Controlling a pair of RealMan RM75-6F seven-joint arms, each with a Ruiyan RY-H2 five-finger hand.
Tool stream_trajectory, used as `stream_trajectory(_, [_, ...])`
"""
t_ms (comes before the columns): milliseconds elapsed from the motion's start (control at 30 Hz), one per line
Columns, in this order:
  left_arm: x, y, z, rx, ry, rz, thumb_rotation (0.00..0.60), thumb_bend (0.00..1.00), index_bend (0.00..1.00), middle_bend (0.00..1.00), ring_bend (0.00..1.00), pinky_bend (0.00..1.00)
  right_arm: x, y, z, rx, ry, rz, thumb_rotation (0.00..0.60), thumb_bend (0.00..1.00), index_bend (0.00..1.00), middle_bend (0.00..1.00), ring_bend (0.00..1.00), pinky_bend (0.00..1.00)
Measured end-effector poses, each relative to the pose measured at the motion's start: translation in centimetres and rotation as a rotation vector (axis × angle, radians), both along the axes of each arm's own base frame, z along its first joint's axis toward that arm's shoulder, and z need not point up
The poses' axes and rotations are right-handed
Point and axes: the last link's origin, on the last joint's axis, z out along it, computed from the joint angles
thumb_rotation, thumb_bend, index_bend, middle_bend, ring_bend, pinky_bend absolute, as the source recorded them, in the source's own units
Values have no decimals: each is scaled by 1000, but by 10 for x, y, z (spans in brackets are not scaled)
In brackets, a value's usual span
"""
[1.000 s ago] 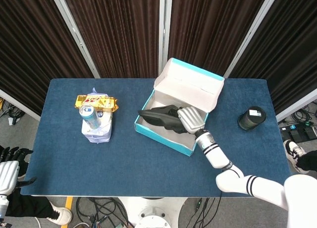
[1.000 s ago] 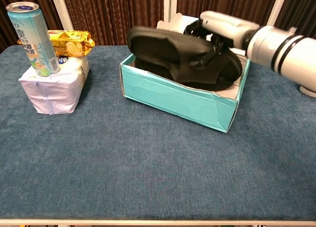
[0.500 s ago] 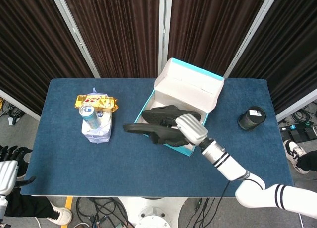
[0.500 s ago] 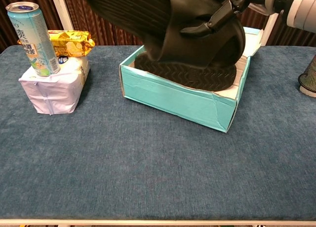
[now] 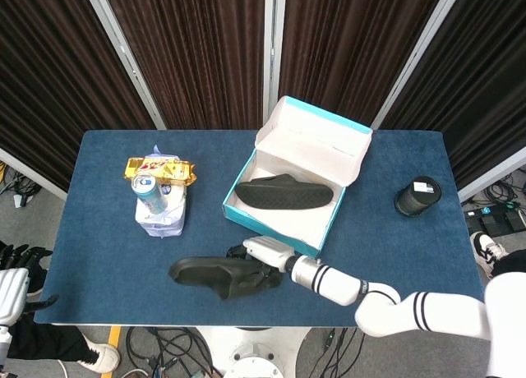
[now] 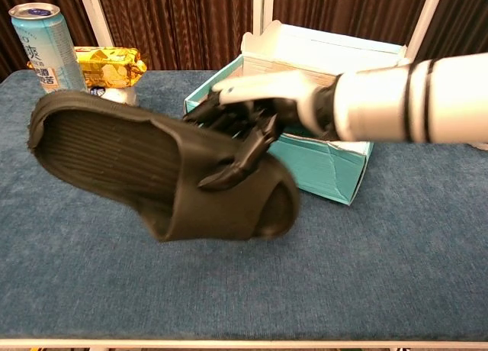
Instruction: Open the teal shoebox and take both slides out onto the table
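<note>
Because one slide (image 5: pixel 284 192) remains in the teal shoebox (image 5: pixel 283 222) behind it, the right hand (image 6: pixel 248 114) grips the other slide (image 6: pixel 160 175) over bare table (image 5: pixel 107 263) just ahead, apparently to set it down.

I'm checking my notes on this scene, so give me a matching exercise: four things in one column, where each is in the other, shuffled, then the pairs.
Things:
1. drink can
2. black slide
3. other slide
4. black canister

Places:
A. inside the teal shoebox
B. standing alone at the table's right end
C. on top of the white package
D. held by the right hand

Pairs: 1-C, 2-D, 3-A, 4-B
</note>
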Motion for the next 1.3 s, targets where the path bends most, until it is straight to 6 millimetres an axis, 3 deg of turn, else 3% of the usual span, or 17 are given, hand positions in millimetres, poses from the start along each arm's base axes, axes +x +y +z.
stream_trajectory(67, [-1,1,-1,-3,-3,0,600,0,234,180,93,57,5,-3,-16,-2,14,2,600,435,548,420,372,262])
stream_trajectory(167, [-2,1,-1,-4,-3,1,600,0,234,180,93,57,11,-8,-34,-25,43,20,600,378,352,292,234,116])
stream_trajectory(267, [-4,1,-1,-5,-2,7,600,0,234,180,93,57,16,-14,-47,-73,66,49,600,193,73,92,44,7])
stream_trajectory(333, [-5,1,0,-3,-4,10,600,0,234,180,93,57,20,-18,-51,-114,69,64,600,74,3,15,0,0])
stream_trajectory(433, [-6,0,1,1,-3,14,600,0,234,180,93,57,26,-23,-52,-184,55,83,600,2,0,0,0,0])
stream_trajectory(600, [-8,-1,2,6,-5,17,600,0,234,180,93,57,30,-31,-38,-288,0,82,600,0,0,0,0,0])
stream_trajectory(767, [-10,-1,2,8,-5,19,600,0,234,180,93,57,15,-49,2,-415,-33,71,600,0,0,2,0,0])
stream_trajectory(900, [-8,0,1,6,-9,14,600,0,234,180,93,57,-5,-70,41,-541,-39,23,600,0,0,77,1,0])
stream_trajectory(967, [-7,1,0,3,-11,7,600,0,234,180,93,57,-13,-79,50,-588,-12,12,600,0,0,111,9,0])
stream_trajectory(1300, [-4,1,1,0,-10,8,600,0,234,180,93,57,-47,-114,44,-677,342,63,600,0,91,157,35,0])
